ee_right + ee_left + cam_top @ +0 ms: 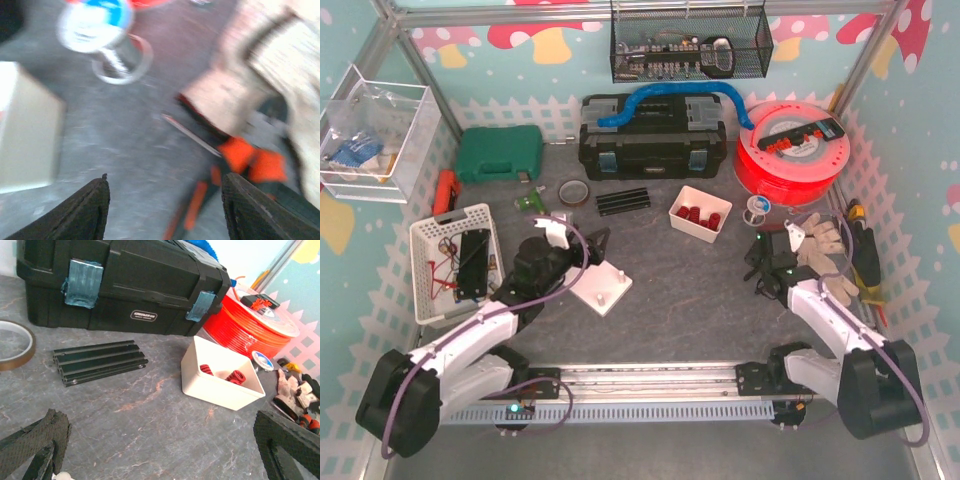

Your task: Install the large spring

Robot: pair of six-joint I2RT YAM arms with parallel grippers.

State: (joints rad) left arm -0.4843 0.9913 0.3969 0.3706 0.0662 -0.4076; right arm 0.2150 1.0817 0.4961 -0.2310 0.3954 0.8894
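Although the red springs [235, 376] lie in plain sight inside the one white bin [220, 390], only two can be counted from the left wrist. From above they merge into a red cluster [700, 213], and which one is the large spring cannot be told.

Left of the bin and nearer the arms lies one white plate [600, 287]. The left gripper [595, 250] hovers over its far corner, fingers spread wide and holding nothing [162, 440].

Right of the bin, the right gripper [760, 262] is also spread and empty [165, 200]. Its wrist view is blurred: the bin [25, 130] is cut off at the left edge, and a glove [280, 60] shows only as a pale smear.

Behind the bin stands one black toolbox [652, 135]. Left of the bin lies a stack of black bars [100, 362], their number unclear.
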